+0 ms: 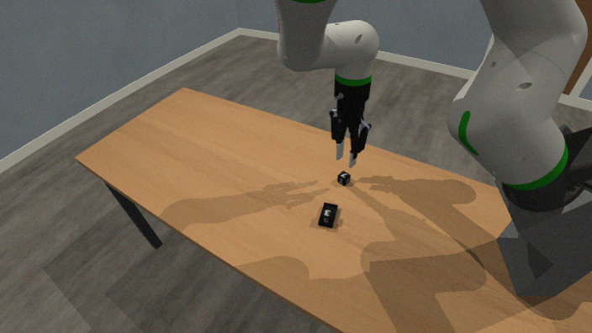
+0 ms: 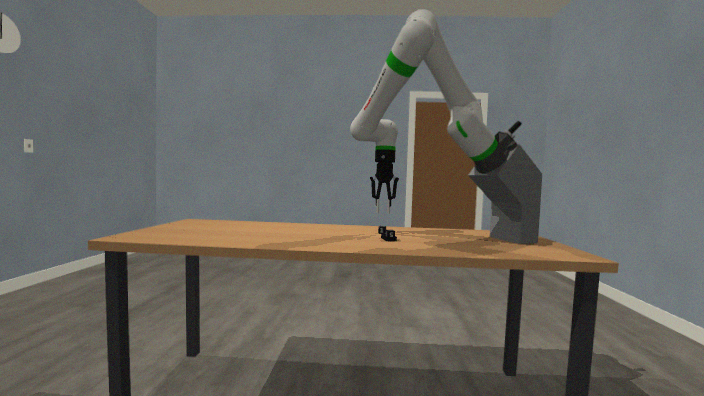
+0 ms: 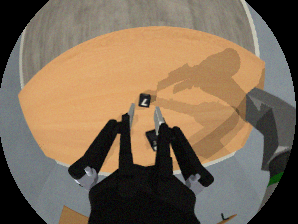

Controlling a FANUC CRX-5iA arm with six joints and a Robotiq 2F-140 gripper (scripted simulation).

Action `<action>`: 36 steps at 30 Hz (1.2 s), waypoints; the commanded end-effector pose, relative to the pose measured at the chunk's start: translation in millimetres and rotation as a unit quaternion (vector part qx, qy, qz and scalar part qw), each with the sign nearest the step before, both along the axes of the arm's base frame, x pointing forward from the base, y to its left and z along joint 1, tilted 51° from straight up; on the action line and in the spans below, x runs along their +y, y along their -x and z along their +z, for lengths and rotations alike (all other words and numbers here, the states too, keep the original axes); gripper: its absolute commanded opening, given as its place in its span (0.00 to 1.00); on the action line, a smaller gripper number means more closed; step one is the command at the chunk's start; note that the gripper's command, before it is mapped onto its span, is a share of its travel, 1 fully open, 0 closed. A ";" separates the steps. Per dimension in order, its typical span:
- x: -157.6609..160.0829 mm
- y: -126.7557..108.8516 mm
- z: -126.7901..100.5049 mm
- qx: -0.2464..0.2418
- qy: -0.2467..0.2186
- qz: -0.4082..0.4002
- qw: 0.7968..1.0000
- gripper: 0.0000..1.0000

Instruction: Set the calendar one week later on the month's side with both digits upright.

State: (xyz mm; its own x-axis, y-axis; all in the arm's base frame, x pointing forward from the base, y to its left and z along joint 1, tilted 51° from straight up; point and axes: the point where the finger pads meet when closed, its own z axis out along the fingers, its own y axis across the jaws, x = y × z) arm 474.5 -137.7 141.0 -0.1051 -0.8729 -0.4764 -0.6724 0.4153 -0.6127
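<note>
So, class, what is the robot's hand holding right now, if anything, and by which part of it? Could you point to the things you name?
Nothing is held: the hand [image 1: 346, 163] [image 2: 383, 212] [image 3: 144, 110] hangs above the table [image 1: 202, 143] [image 2: 280, 240] [image 3: 85, 110] with a gap between its fingers.
</note>
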 end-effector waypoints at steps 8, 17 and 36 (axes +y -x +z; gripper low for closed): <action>0.8 -2.8 -2.2 0.000 0.000 0.000 1.000 0.29; 2.9 -8.3 -6.8 0.000 0.000 0.000 1.000 0.29; 10.1 -27.6 -22.6 0.000 0.000 0.000 1.000 0.29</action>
